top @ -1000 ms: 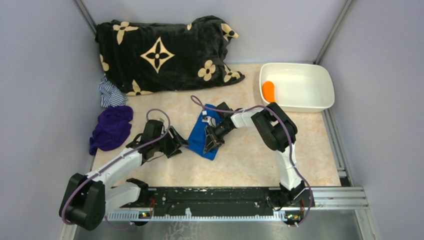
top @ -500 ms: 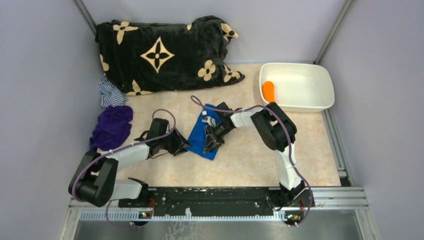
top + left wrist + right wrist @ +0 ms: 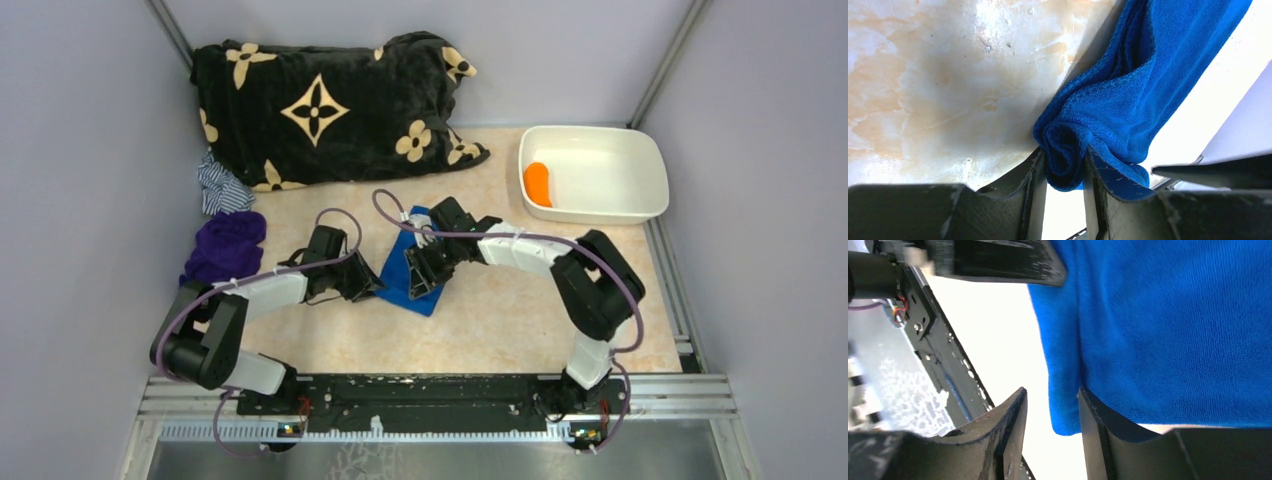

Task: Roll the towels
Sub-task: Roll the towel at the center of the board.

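Observation:
A blue towel (image 3: 397, 270) lies on the tabletop in the middle, partly folded. My left gripper (image 3: 368, 283) is at its left edge and is shut on a rolled-up fold of it; in the left wrist view the roll (image 3: 1068, 160) is pinched between both fingers (image 3: 1064, 150). My right gripper (image 3: 420, 275) is above the towel's right part. In the right wrist view its jaws (image 3: 1051, 392) stand apart, with the towel's corner (image 3: 1068, 415) lying below them. A purple towel (image 3: 222, 255) lies crumpled at the left.
A black blanket with tan flowers (image 3: 320, 105) fills the back left. A striped cloth (image 3: 220, 187) lies beside it. A white bin (image 3: 600, 170) at the back right holds an orange thing (image 3: 538, 183). Grey walls close in both sides.
My left gripper has come down at the blue towel's left edge and is now on its roll. My right arm's elbow has swung out to the right; its gripper has opened and lifted off the towel.

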`<state>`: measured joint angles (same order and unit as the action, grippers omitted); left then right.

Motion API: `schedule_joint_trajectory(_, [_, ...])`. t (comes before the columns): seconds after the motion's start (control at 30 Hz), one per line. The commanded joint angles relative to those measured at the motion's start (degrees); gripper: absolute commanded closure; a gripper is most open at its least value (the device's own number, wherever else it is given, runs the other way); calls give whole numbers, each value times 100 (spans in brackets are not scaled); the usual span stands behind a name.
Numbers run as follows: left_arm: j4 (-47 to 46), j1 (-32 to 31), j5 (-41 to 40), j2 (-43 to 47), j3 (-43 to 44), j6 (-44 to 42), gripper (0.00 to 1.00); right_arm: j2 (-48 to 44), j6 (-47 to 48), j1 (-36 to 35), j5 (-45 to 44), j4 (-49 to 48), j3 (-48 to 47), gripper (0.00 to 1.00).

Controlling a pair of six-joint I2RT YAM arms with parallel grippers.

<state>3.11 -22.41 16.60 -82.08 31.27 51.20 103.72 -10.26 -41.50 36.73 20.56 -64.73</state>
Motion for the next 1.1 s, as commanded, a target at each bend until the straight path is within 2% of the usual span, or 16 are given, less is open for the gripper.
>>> schedule_joint_trajectory(0.0, [626,-1,-570,-277,-71,-382,63,-934,757,-556,-1622,-116,110,54])
schedule_joint_trajectory(0.23, [686,-5,-540,-302,-7,-402,63,-1297,1272,-1479,-3360,-642,515,49])
schedule_joint_trajectory(0.47, [719,-4,-567,-292,-4,-414,62,-955,1491,-2022,-4002,-794,642,48])
schedule_joint_trajectory(0.6, [742,-4,-568,-274,2,-418,61,-658,1536,-2116,-4235,-819,722,55])
schedule_joint_trajectory(0.7, [796,-7,-589,-211,13,-439,60,-558,1528,-2117,-4278,-814,754,67])
schedule_joint_trajectory(0.8, [886,-1,-659,-96,20,-444,58,-524,1489,-2109,-4053,-741,706,81])
schedule_joint_trajectory(0.9, [962,-4,-721,86,37,-422,55,-520,1386,-2041,-3358,-740,622,97])
schedule_joint_trajectory(0.93, [994,-4,-736,163,45,-407,54,-527,1315,-1967,-2952,-767,601,100])
schedule_joint_trajectory(1.07, [1203,-1,-878,588,81,-393,44,-489,792,-1322,-1228,-1063,582,100])
